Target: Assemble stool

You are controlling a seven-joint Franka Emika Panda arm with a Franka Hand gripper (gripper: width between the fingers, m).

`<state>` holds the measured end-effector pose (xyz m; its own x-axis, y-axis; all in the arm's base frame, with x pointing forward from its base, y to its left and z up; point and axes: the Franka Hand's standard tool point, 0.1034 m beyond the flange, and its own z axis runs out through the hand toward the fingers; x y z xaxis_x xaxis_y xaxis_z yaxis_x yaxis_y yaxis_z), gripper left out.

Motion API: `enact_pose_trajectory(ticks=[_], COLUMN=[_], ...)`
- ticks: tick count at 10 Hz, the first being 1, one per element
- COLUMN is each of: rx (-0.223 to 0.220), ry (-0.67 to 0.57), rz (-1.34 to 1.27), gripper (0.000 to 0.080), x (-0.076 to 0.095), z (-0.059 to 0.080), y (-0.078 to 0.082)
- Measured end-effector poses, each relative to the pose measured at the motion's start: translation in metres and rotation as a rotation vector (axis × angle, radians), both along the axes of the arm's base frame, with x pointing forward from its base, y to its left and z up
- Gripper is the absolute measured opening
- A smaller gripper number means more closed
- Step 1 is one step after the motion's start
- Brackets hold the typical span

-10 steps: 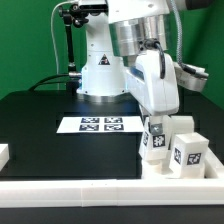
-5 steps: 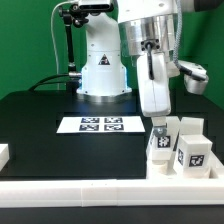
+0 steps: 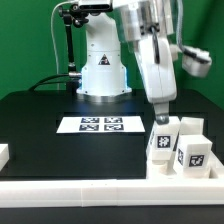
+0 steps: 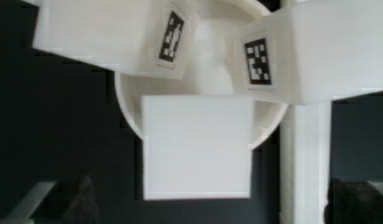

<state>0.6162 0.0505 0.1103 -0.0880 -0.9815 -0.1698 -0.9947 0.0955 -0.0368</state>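
Three white blocky legs stand close together on the round white seat (image 3: 166, 168) at the exterior view's right: a left leg (image 3: 159, 144), a tagged leg (image 3: 191, 152) and a rear leg (image 3: 186, 125). My gripper (image 3: 161, 117) hangs just above the left leg, apart from it. In the wrist view two tagged legs (image 4: 143, 40) (image 4: 312, 50) and a plain-faced leg (image 4: 202, 142) stand on the seat (image 4: 127, 112). My gripper (image 4: 209, 206) is open and empty, with its dark fingertips (image 4: 63, 200) wide apart on either side of the plain-faced leg's end.
The marker board (image 3: 100, 124) lies mid-table before the robot base (image 3: 103, 70). A long white rail (image 3: 90, 188) runs along the front, and it also shows in the wrist view (image 4: 309, 165). A small white piece (image 3: 3, 153) sits at the exterior view's left edge.
My gripper has risen off the left leg and shifted a little to the exterior view's right. The legs and seat have shifted a little to the right.
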Motion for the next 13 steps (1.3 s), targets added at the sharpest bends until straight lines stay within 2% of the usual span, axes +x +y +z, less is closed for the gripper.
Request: enact_pose_trajectory(ticks=[2, 3, 5, 10, 13], rx=[-0.005, -0.022, -0.070, -0.084, -0.137], ry=[0.001, 0.017, -0.008, -0.062, -0.094], rz=[0.036, 0.144, 0.467, 0.820, 1.233], gripper=[0.0649, 0.0649, 0.0649, 0.0649, 0.0649], x=[-0.001, -0.002, 0.001, 0.004, 0.005], z=[-0.002, -0.004, 0.001, 0.002, 0.007], y=[0.000, 0.002, 0.002, 0.001, 0.005])
